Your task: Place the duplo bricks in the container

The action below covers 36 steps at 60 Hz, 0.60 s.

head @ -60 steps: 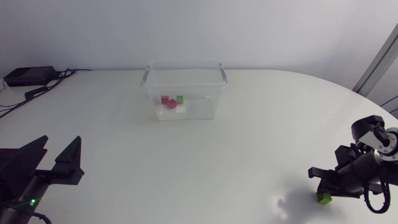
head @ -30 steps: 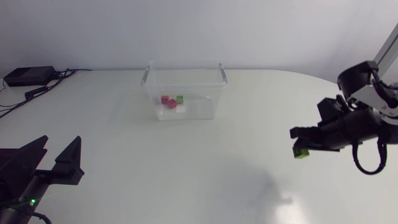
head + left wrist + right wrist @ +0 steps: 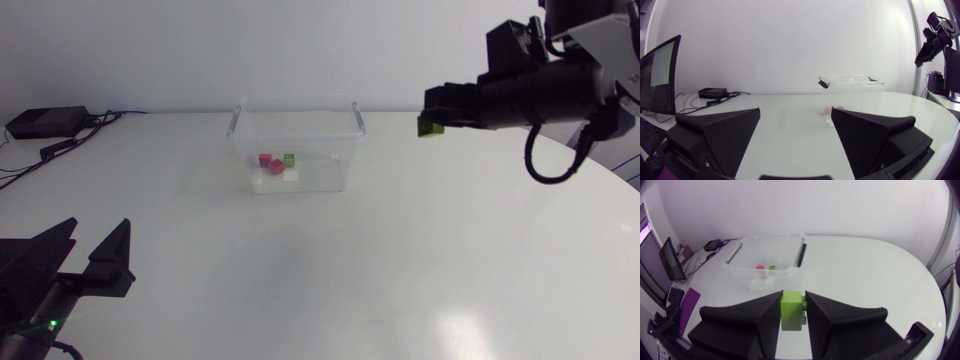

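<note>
- Our right gripper [image 3: 791,301] clamps a green brick [image 3: 791,311] between both fingers, in the air above the table [image 3: 400,260].
- The container [image 3: 297,103] lies ahead, well apart, with other bricks [image 3: 272,163] inside.
- Our left gripper [image 3: 88,258] rests with its fingers spread.

A lime-green brick [image 3: 431,127] hangs upright, clamped between the right gripper's [image 3: 792,302] fingers, in the air off the right end of the container [image 3: 345,150]. That clear, lidless tub stands on the table holding red bricks [image 3: 270,162], a green one [image 3: 289,159] and a white one [image 3: 292,176].
</note>
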Motion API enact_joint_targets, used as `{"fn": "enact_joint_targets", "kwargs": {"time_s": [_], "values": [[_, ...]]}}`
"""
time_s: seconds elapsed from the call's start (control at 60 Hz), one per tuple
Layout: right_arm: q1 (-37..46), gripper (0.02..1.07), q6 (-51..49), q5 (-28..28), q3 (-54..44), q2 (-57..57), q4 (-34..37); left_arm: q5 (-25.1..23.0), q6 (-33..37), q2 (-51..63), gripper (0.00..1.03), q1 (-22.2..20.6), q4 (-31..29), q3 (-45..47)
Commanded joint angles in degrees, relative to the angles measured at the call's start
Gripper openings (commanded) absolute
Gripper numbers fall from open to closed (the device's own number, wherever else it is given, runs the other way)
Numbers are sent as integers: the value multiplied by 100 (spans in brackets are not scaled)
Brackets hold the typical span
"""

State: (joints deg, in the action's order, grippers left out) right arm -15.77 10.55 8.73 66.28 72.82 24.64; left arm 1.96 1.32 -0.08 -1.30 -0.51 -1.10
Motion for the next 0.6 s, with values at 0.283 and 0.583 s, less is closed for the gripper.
{"fn": "enact_joint_targets", "kwargs": {"time_s": [0.283,0.583], "values": [[-603,102,44,-232,2592,2254,-74,15,17,-63,99,-37,51,102],[320,102,-378,-188,429,-66,-478,15,17,-63,99,-37,43,110]]}}
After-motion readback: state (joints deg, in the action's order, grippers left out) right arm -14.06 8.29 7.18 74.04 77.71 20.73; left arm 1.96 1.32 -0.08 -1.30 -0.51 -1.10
